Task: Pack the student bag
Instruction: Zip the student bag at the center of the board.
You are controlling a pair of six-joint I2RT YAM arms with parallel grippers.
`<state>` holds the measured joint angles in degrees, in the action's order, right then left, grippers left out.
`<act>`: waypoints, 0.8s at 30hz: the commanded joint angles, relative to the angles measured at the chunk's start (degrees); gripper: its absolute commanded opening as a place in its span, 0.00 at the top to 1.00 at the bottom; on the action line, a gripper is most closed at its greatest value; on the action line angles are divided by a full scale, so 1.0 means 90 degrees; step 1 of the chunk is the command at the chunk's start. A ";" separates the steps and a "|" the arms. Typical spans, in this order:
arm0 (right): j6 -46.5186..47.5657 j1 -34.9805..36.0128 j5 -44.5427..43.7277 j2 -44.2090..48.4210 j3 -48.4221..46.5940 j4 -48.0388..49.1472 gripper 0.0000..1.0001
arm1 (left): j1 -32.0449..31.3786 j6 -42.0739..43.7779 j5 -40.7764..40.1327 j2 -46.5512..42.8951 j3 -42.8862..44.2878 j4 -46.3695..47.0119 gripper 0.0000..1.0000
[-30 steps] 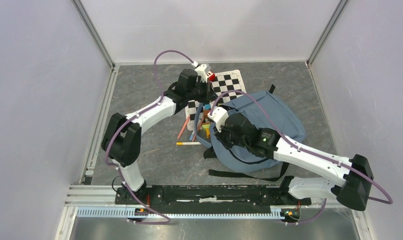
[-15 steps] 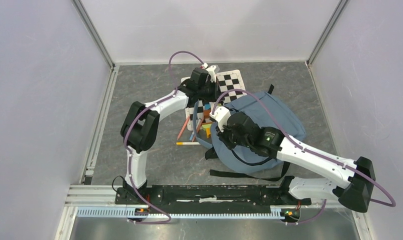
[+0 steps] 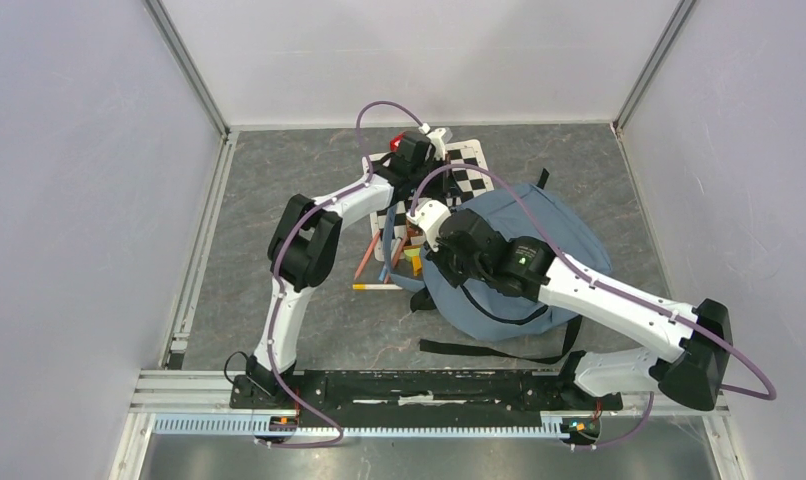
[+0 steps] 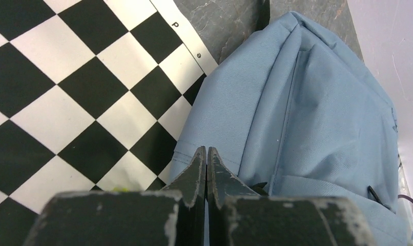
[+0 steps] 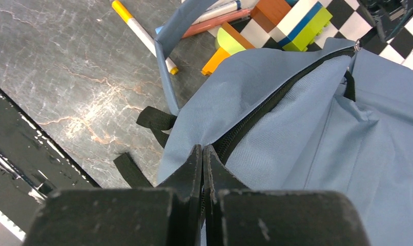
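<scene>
One student bag (image 3: 554, 230) lies right of table centre, a chessboard (image 3: 471, 162) at its 11 o'clock. In the left wrist view, the left gripper (image 4: 206, 154) is pressed shut at the bag's edge. In the right wrist view, the right gripper (image 5: 203, 151) is closed beside the zipper (image 5: 266, 107), with a marker (image 5: 143, 36) at 11 o'clock.

the student bag (image 5: 322, 154) is soft blue-grey, its straps (image 5: 156, 119) black and its zipper (image 5: 266, 107) dark. the checkerboard (image 4: 66, 102) is black-and-white squares with a white border. the marker (image 5: 143, 36) is white with yellow-orange ends. the blocks (image 5: 291, 18) are orange, white, blue and lime green. the table (image 5: 66, 77) is grey stone with pale veins. the arms (image 3: 619, 305) are white with black joints, their cables (image 3: 369, 110) purple.
</scene>
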<state>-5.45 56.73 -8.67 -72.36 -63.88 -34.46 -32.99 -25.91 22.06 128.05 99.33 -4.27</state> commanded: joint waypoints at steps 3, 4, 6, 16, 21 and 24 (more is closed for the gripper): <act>0.0063 0.0142 0.0475 0.0019 -0.0871 -0.0043 1.00 | 0.0198 -0.0150 -0.0819 0.0543 0.0711 0.0632 0.98; 0.0069 0.0143 0.0458 0.0014 -0.0917 -0.0053 1.00 | 0.0199 -0.0183 -0.0828 0.0615 0.0794 0.0632 0.98; 0.0084 0.0141 0.0419 0.0008 -0.0985 -0.0067 1.00 | 0.0185 -0.0261 -0.0824 0.0725 0.0940 0.0632 0.98; -0.0027 0.0138 -0.0555 -0.0068 -0.1527 -0.0149 0.82 | 0.0160 -0.0394 -0.0749 0.0206 0.1127 0.0253 0.50; -0.0117 0.0078 -0.1303 0.0000 -0.1566 -0.0146 0.25 | 0.0168 -0.0163 -0.1068 -0.0800 0.0669 -0.0171 0.10; -0.0077 -0.0127 -0.1425 0.0141 -0.1592 -0.0141 0.09 | 0.0165 -0.0114 -0.1236 -0.1509 0.0120 -0.0261 0.01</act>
<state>-6.09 57.36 -16.97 -73.52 -75.85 -37.85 -31.27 -28.60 13.89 127.35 103.90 -6.33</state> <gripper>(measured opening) 0.849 0.949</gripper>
